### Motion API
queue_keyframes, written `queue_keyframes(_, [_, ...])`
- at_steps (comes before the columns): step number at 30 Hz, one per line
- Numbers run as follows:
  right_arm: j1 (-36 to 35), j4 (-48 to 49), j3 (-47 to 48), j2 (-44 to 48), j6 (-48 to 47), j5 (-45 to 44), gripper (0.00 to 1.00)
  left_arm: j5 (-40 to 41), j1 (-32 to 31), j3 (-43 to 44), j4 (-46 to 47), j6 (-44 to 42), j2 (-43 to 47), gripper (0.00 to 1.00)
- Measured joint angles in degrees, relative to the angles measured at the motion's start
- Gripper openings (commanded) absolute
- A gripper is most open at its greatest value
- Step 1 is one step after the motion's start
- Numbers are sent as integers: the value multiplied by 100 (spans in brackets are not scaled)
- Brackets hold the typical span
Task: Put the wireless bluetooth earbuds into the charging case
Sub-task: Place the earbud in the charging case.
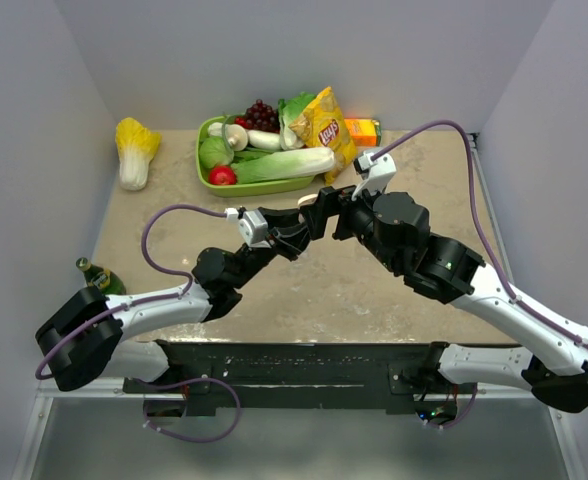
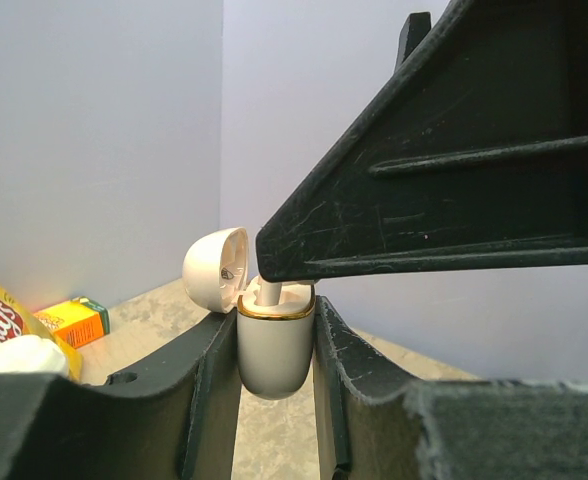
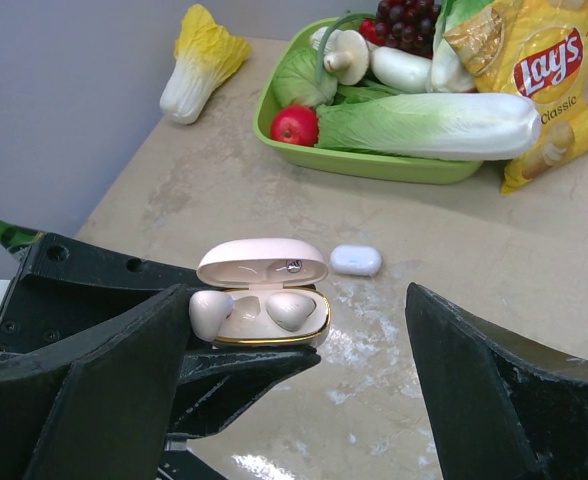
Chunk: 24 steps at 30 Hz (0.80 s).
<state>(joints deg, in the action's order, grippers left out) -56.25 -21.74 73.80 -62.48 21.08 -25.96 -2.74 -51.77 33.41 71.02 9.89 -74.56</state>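
My left gripper (image 2: pixel 274 375) is shut on the charging case (image 2: pixel 274 345), a white pebble with a gold rim, and holds it upright above the table with its lid (image 2: pixel 214 268) open. In the right wrist view the case (image 3: pixel 274 328) shows one earbud (image 3: pixel 290 310) seated in its right slot. A second earbud (image 3: pixel 211 312) sits tilted at the case's left edge, against the left finger (image 3: pixel 104 390) of my right gripper (image 3: pixel 309 385). That gripper is open and straddles the case from above. The earbud's stem (image 2: pixel 269 292) pokes up under that finger in the left wrist view. Both grippers meet mid-table, left (image 1: pixel 296 238), right (image 1: pixel 326 212).
A small white pill-shaped object (image 3: pixel 356 260) lies on the table beyond the case. A green tray (image 1: pixel 206 172) of vegetables, a Lay's bag (image 1: pixel 324 130) and an orange box (image 1: pixel 364 130) stand at the back. A cabbage (image 1: pixel 134 150) lies back left, a green bottle (image 1: pixel 99 275) at the left.
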Motion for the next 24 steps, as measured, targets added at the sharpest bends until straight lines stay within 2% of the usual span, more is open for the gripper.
queue_keyframes(24, [0, 11, 0, -175, -7, 7, 89, -151, 0, -44, 48, 7, 24, 0])
